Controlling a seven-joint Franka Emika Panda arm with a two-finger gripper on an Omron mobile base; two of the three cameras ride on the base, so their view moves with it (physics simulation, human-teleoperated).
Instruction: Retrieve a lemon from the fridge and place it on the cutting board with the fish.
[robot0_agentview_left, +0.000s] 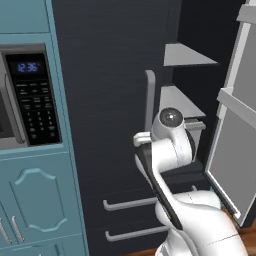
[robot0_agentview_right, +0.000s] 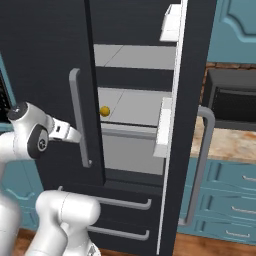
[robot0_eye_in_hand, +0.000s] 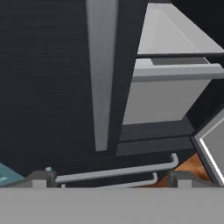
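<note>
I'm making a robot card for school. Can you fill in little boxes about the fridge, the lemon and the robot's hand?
fridge: right door swung open, left door shut
lemon: on a grey shelf inside, near the left door's edge
gripper: open, holding nothing, facing the left door's handle
drawers: shut, below the doors
microwave: left of the fridge, clock lit

microwave in teal cabinets | toaster oven on counter | wood floor
</note>
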